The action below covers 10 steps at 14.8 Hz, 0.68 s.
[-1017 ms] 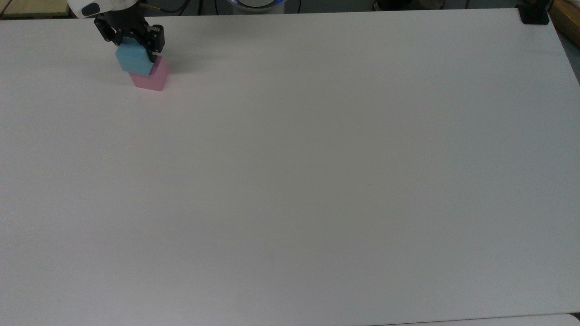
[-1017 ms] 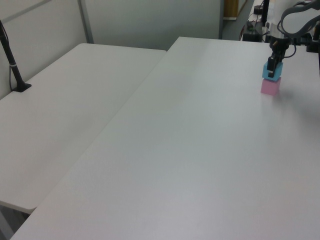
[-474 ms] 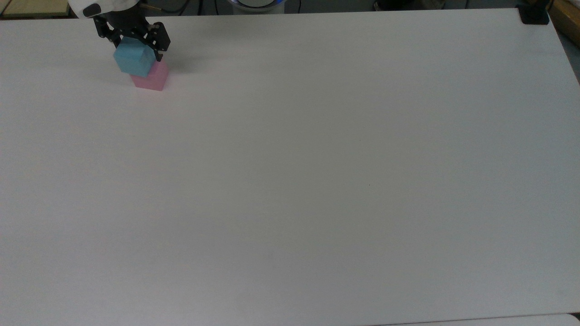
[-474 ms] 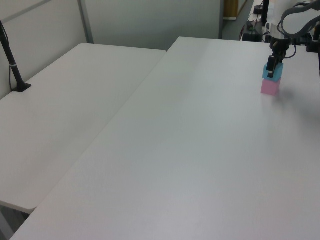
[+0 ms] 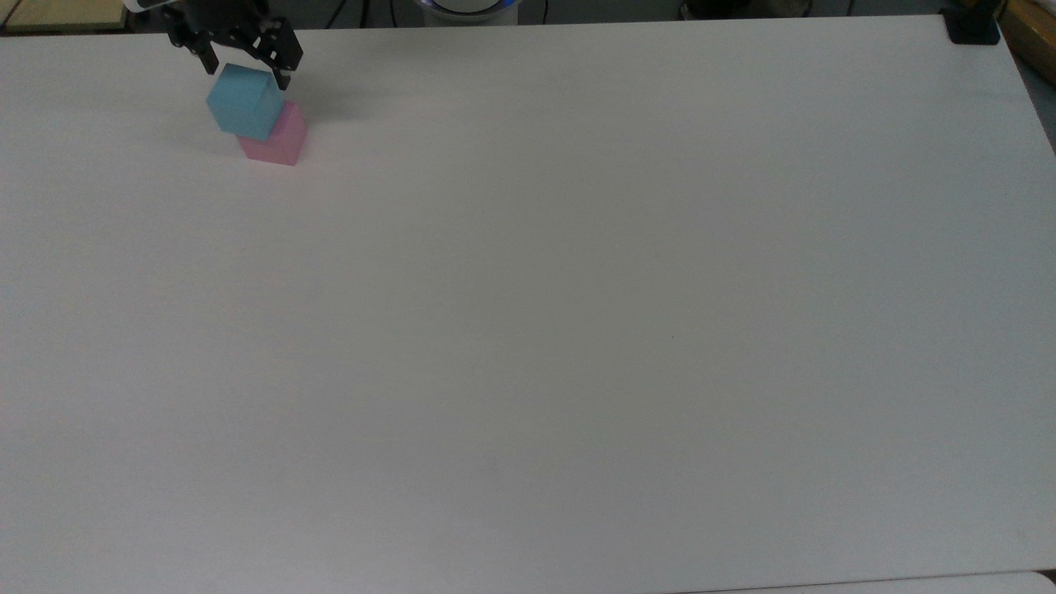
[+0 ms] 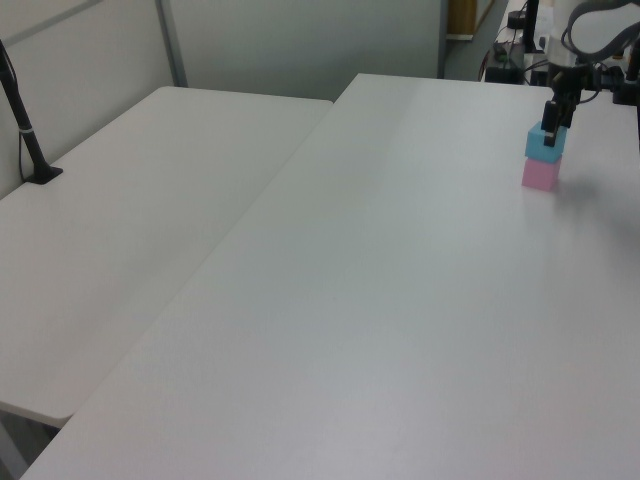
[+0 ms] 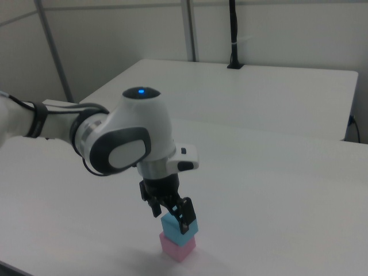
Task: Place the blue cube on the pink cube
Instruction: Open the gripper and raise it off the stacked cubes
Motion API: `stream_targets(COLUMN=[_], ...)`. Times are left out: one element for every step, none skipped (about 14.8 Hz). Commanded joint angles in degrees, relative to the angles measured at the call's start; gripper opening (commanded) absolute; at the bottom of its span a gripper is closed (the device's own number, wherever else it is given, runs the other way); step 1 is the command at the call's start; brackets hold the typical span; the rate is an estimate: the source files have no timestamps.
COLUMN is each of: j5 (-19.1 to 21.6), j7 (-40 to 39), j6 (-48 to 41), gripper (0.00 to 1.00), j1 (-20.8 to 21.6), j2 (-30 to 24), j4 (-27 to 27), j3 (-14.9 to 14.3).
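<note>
**Blue cube stacked, fingers lifting clear**

Taking the pink cube (image 5: pixel 276 140) as the landmark and reading the top view from left to right: the blue cube (image 5: pixel 243 101) rests on top of it, appearing shifted up and toward the top view's left. The stack stands near the far left corner of the white tabletop (image 5: pixel 577 330). The rest of the surface, away to the pink cube's right, carries nothing else of the task.

The gripper (image 5: pixel 245 74) sits directly above the blue cube. Its fingers (image 5: pixel 283 78) are spread wider than the cube and their tips still reach down alongside the cube's sides — pinching nothing. In the right view the gripper (image 7: pixel 172 217) hangs over the blue cube (image 7: pixel 179 228), one fingertip dark against the cube's upper face, and the pink cube (image 7: pixel 177 246) lies squarely below. The left view shows the blue cube (image 6: pixel 544 144) stacked neatly on the pink cube (image 6: pixel 541 174), edges close to flush.

The relation that matters now: the cube lies between the open fingers, so a clean retreat is straight up.

Compared with a second ago, the fingers have let go of the blue cube's sides and risen — the stack has not shifted.
</note>
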Motion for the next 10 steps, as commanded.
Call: stream_targets(j5=[-0.47,-0.03,0.32,0.85,1.63,1.9,1.91,1.91,1.91,1.91], j7=[-1.36,-0.66,-0.13,0.91,2.4,3.46,4.26,5.4,6.89,8.29], j6=[-9.96,-12.77,-15.24,-17.52,-19.55,-20.96,-21.93,-22.38,-22.64,-23.25], gripper=[1.0,1.0,1.0,1.0,1.0,1.0,1.0,1.0,1.0,1.0], j1=[-0.15,0.2,0.9,1.69,2.05,2.14,2.14,2.14,2.14,2.14], j2=[-2.27,-2.09,-1.92,-1.65,-1.3,-0.95,-0.51,-0.33,0.19,0.63], j4=[6.42,9.4,12.39,15.21,17.5,19.26,20.5,21.55,22.43,24.1], j3=[0.23,0.41,1.1,2.15,3.3,4.87,6.89,9.0,10.59,11.73])
